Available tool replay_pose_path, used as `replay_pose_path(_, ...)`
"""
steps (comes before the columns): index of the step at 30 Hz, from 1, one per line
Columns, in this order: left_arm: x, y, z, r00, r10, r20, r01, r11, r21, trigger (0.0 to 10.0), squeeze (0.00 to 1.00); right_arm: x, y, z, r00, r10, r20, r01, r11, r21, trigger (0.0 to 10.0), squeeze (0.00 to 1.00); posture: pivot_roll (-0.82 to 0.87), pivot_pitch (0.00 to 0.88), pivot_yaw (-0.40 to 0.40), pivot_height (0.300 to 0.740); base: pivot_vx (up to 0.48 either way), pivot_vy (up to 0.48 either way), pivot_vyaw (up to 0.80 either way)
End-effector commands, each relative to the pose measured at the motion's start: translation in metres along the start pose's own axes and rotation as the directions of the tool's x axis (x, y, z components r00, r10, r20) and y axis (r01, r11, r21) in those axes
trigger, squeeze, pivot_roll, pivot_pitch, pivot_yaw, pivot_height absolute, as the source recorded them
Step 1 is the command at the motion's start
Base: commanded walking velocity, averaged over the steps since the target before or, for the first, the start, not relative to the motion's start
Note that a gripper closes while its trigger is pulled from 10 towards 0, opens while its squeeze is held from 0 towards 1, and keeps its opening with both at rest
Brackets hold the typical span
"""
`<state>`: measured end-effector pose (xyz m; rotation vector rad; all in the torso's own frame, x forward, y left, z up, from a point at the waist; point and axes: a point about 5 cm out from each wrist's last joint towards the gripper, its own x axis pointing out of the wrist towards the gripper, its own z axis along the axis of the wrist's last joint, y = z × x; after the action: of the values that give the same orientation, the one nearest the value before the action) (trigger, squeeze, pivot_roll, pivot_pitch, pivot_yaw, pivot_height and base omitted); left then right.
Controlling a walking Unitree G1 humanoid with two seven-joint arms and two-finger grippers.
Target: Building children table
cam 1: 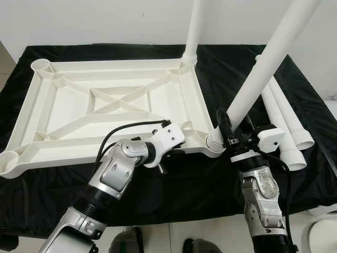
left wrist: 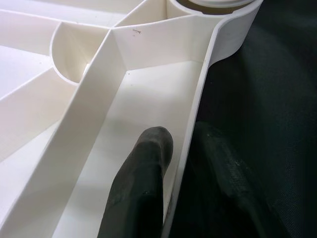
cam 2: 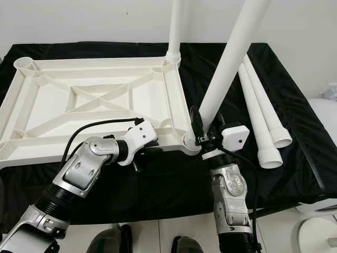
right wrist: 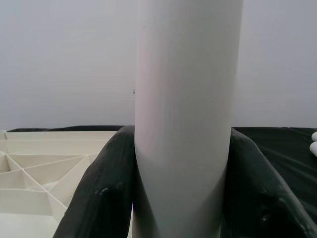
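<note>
**Inverted table top with two legs fitted, both grippers engaged at the near right corner**

Black cloth [cam 1: 174, 195] covers the work surface in front of a plain white wall. On it lies the white ribbed plastic table top [cam 1: 105, 105], upside down, with round sockets at its corners. One white plastic tube leg [cam 1: 192, 31] stands upright in the far right socket. A second white tube leg [cam 1: 268, 58] rises from the near right socket, leaning to the right. Two spare white tube legs [cam 1: 287, 124] lie side by side on the cloth, right of the table top.

Left arm: bent at the elbow, forearm angled across toward the right, with the left gripper [cam 1: 176, 150] at the near edge of the table top, just left of the near right socket. The left wrist view supplies what the head views hide: one black finger [left wrist: 141, 188] lies inside the rim, the other outside on the cloth side, so the fingers straddle the thin white edge wall, closed upon it.

Right arm: forearm nearly vertical, wrist turned inward. The right gripper [cam 1: 231, 129] clasps the leaning leg just above its socket. The right wrist view confirms both black fingers [right wrist: 99, 193] pressed against opposite sides of the tube.
</note>
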<state>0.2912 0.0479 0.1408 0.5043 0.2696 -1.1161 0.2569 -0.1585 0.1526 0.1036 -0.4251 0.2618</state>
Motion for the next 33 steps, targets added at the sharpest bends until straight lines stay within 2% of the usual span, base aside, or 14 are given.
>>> replay_pose_path(1,-0.0047,0.0041,0.0163,0.994,0.079,0.071,-0.081,0.996,0.033,10.0,0.00,-0.0352,-0.0038,-0.0504,0.957,-0.052,-0.284,0.075,0.995,0.070,10.0,0.00,-0.01,0.111,0.027,0.740,0.000,0.000,0.00)
replay_pose_path(5,-0.0053,0.0054,0.0166,0.994,0.081,0.071,-0.084,0.996,0.033,10.0,0.00,-0.0333,-0.0070,-0.0504,0.956,-0.057,-0.287,0.070,0.997,0.034,10.0,0.00,-0.01,0.111,0.028,0.740,0.000,0.000,0.00)
replay_pose_path(6,-0.0053,0.0055,0.0166,0.994,0.082,0.071,-0.084,0.996,0.032,10.0,0.00,-0.0328,-0.0078,-0.0499,0.956,-0.047,-0.288,0.049,0.999,-0.001,10.0,0.00,-0.01,0.112,0.028,0.740,0.000,0.000,0.00)
replay_pose_path(8,-0.0053,0.0055,0.0166,0.994,0.082,0.071,-0.084,0.996,0.032,10.0,0.00,-0.0328,-0.0078,-0.0499,0.956,-0.047,-0.288,0.049,0.999,-0.001,10.0,0.00,-0.01,0.112,0.028,0.740,0.000,0.000,0.00)
replay_pose_path(11,-0.0053,0.0053,0.0165,0.994,0.082,0.071,-0.085,0.996,0.032,10.0,0.00,-0.0316,-0.0098,-0.0495,0.954,-0.031,-0.299,0.000,0.995,-0.101,10.0,0.00,-0.01,0.113,0.026,0.740,0.000,0.000,0.00)
replay_pose_path(18,-0.0051,0.0047,0.0170,0.994,0.080,0.073,-0.083,0.996,0.030,10.0,0.00,-0.0307,-0.0108,-0.0480,0.953,-0.014,-0.302,-0.033,0.988,-0.149,10.0,0.00,-0.01,0.116,0.025,0.740,0.000,0.000,0.00)
replay_pose_path(24,-0.0048,0.0046,0.0171,0.994,0.081,0.074,-0.083,0.996,0.030,10.0,0.00,-0.0335,-0.0119,-0.0505,0.951,-0.022,-0.308,-0.020,0.991,-0.132,10.0,0.00,-0.01,0.115,0.024,0.740,0.000,0.000,0.00)
replay_pose_path(33,-0.0048,0.0045,0.0173,0.994,0.080,0.076,-0.083,0.996,0.030,10.0,0.00,-0.0381,-0.0050,-0.0511,0.956,0.012,-0.292,-0.019,1.000,-0.020,10.0,0.00,-0.01,0.115,0.025,0.740,0.000,0.000,0.00)
